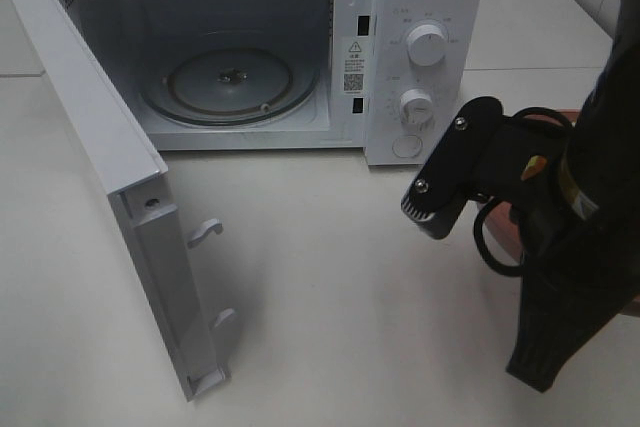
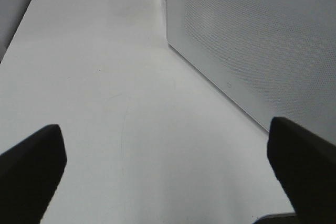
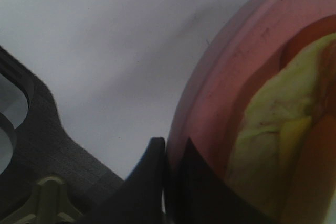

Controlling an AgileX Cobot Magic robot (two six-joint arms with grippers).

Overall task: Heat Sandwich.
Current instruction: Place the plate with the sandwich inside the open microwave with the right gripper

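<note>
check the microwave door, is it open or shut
Open: the microwave door stands swung wide to the left, leaving the cavity and its bare glass turntable in full view.

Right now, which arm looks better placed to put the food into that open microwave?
Right: the right fingers are shut on the rim of the pink plate carrying the sandwich, near the microwave and its open front. The left fingers are spread over the table beside the door, holding nothing.
</note>
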